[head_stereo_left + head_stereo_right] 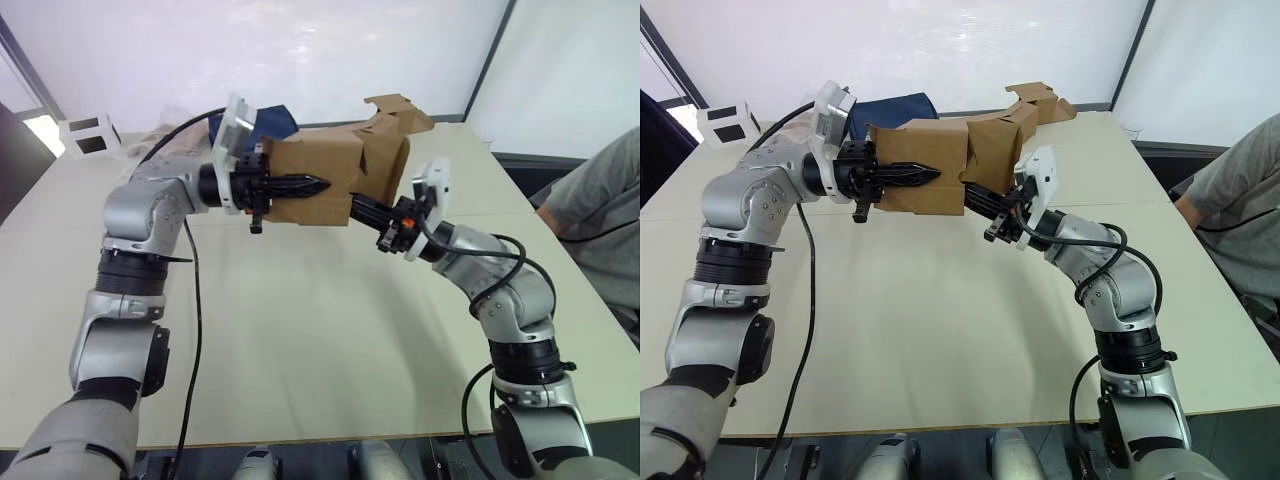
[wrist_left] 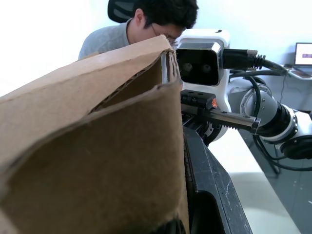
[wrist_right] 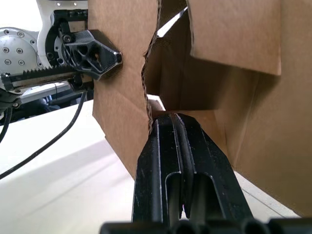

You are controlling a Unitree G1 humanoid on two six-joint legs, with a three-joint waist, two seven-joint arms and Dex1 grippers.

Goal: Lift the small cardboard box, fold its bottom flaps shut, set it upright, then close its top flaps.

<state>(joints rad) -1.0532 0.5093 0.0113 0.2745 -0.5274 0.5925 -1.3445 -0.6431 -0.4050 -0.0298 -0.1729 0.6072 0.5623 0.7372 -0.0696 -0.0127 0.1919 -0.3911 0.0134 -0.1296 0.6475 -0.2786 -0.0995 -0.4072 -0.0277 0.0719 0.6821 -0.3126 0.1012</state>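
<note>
Pale beige tabletop (image 1: 320, 330), white wall behind. Plain brown corrugated small cardboard box (image 1: 310, 180) held aloft, left gripper (image 1: 300, 186) clenched on its wall; right gripper (image 3: 173, 122), jaws together, pokes the open end. Bottom flaps (image 3: 234, 34) unfolded; next, press them inward.

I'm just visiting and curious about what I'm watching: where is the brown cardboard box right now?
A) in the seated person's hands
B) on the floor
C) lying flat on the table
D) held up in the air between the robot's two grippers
D: the small cardboard box hangs above the table, with the left gripper against its side and the right gripper at its other end.
</note>
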